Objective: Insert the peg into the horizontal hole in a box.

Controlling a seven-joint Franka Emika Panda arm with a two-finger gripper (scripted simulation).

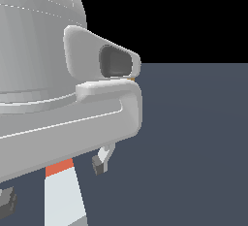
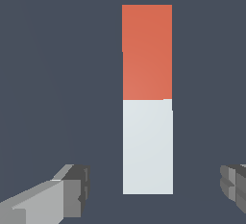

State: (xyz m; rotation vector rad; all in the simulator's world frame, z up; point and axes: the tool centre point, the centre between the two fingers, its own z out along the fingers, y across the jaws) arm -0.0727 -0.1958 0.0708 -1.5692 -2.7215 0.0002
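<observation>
The peg lies flat on the dark grey floor, one half orange-red and the other pale grey-white. In the exterior view the peg shows at the bottom left, partly under the arm. My gripper is open and empty. Its fingers stand wide apart on either side of the peg's white end and do not touch it. In the exterior view one finger hangs below the hand. Only a sliver of the box shows behind the hand in the exterior view, and its hole is not in view in either frame.
The arm's white-grey body fills the exterior view's left and hides what is behind it. The dark grey floor spreads across the exterior view's right.
</observation>
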